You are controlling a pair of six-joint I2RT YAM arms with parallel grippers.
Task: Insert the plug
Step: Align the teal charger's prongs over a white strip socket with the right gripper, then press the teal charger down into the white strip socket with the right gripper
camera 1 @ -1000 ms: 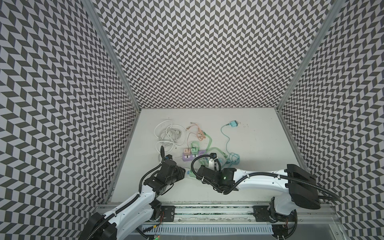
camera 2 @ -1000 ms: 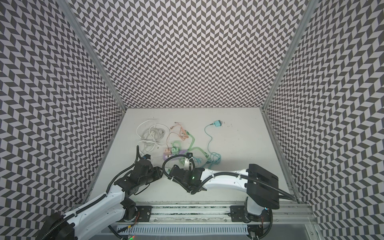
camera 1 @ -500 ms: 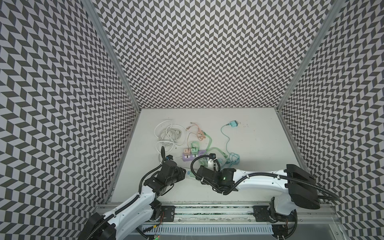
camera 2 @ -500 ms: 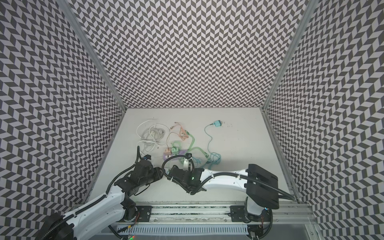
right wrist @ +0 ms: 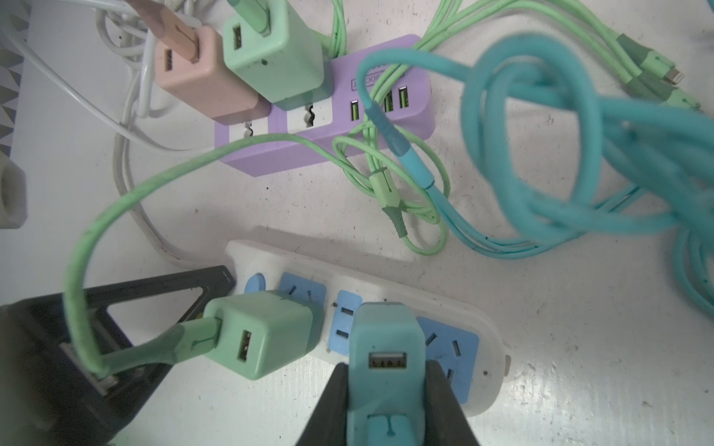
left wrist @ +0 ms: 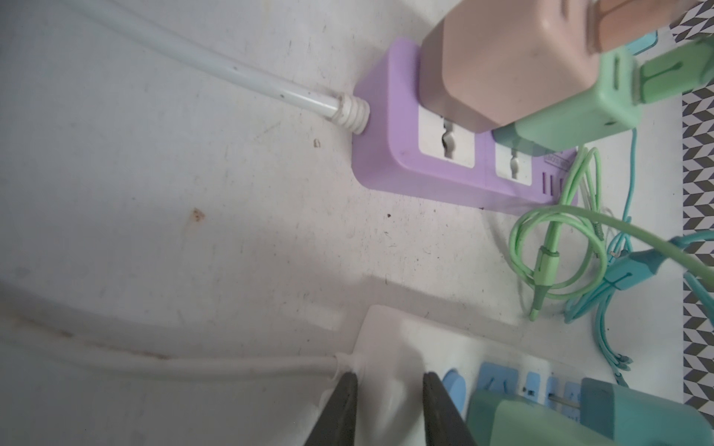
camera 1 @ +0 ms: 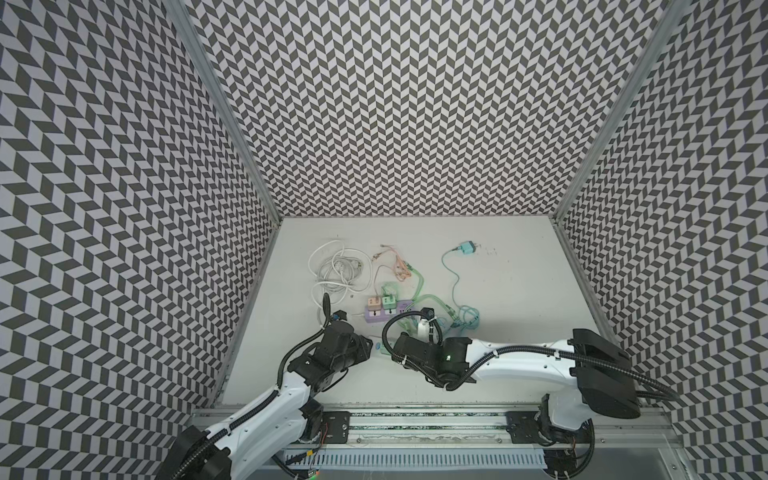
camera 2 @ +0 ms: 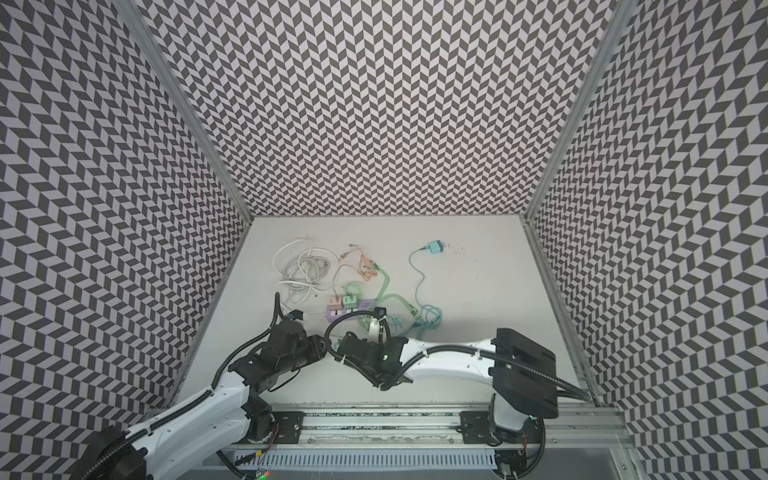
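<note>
**Teal plug over the strip, both grippers gripping**

Our right gripper (right wrist: 386,380) is clamped on the teal plastic cube plug (right wrist: 382,340). The plug sits over a blue socket of the long white plastic power strip (right wrist: 490,355), just beside the seated mint-green cube charger (right wrist: 262,332). Our left gripper (left wrist: 388,382) pinches the strip's cord end, so the strip's long axis runs from one gripper to the other. We judge the push must go straight into the strip's face. Only the left wrist view shows a bare metal prong (left wrist: 564,401) between plug and socket. In both top views the arms hide it.
</note>
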